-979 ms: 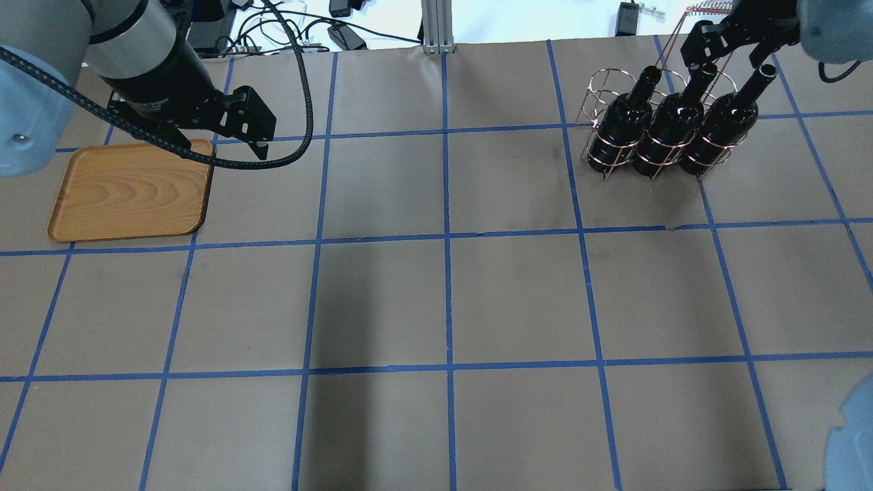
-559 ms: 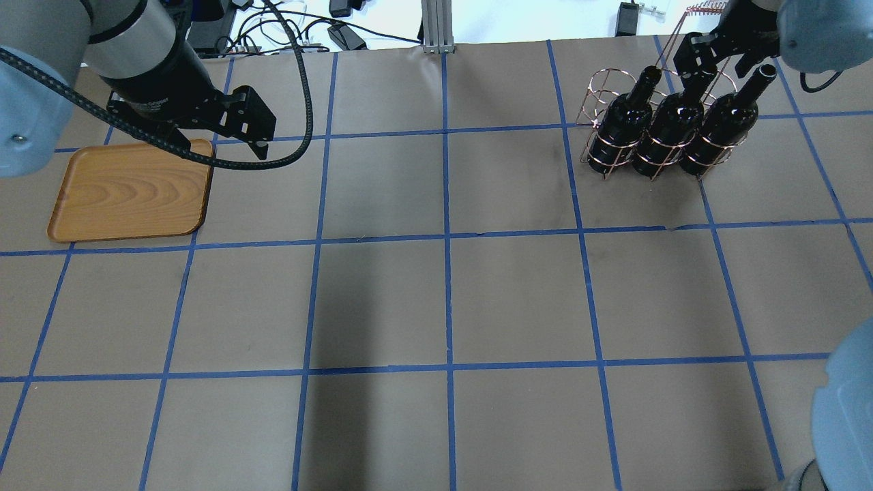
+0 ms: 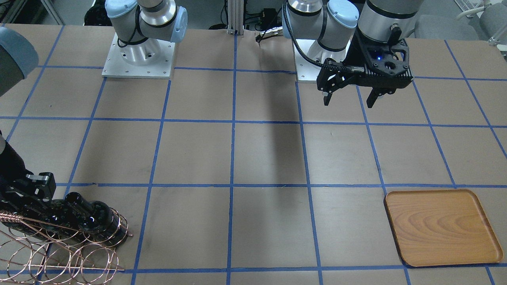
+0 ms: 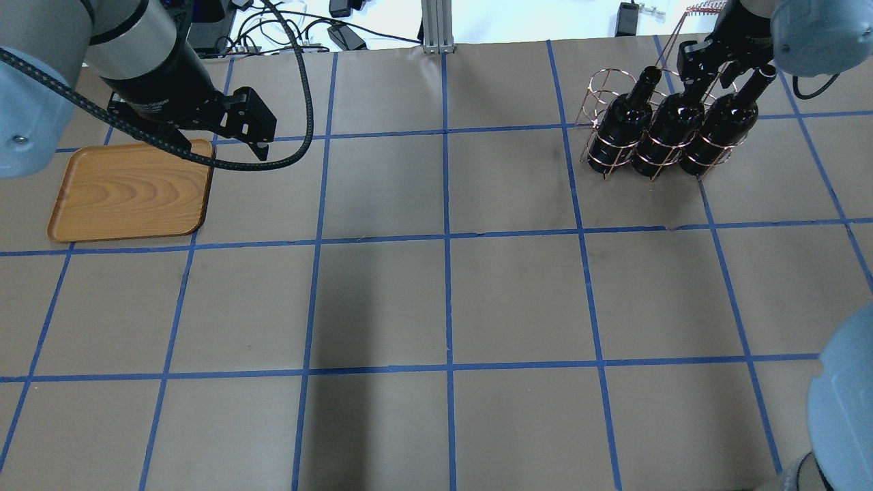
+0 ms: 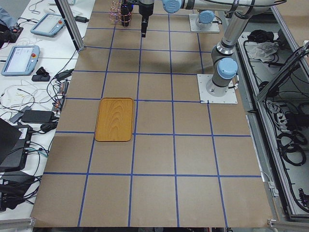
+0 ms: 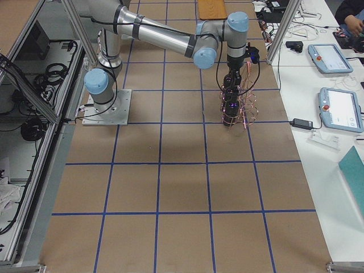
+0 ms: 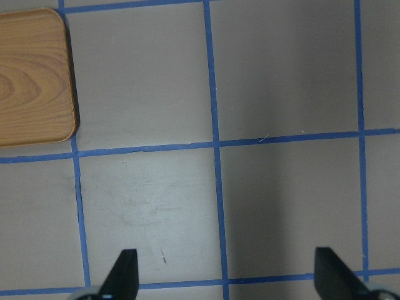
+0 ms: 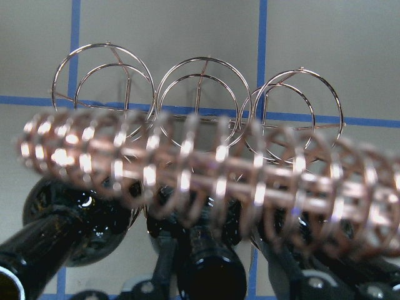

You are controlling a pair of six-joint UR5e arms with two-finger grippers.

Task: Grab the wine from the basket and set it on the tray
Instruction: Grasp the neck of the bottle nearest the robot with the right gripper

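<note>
Wine [image 4: 672,123], middle bottle, upright in basket [image 8: 187,165]; neck directly between right fingers [image 8: 164,265], spread wide, not gripping. Left fingers [image 7: 125,273] wide, empty, near tray [image 4: 129,191], well apart from wine.

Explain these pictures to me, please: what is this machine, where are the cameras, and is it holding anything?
Two robot arms stand at a taped table. Four cameras watch from around it; two more ride on the wrists. On the table lie a bare wooden tray and a copper wire basket holding three black wine bottles. The left gripper hangs open near the tray, holding nothing. The right gripper is open, its fingers either side of the neck of the middle bottle, not yet closed on it.
</note>
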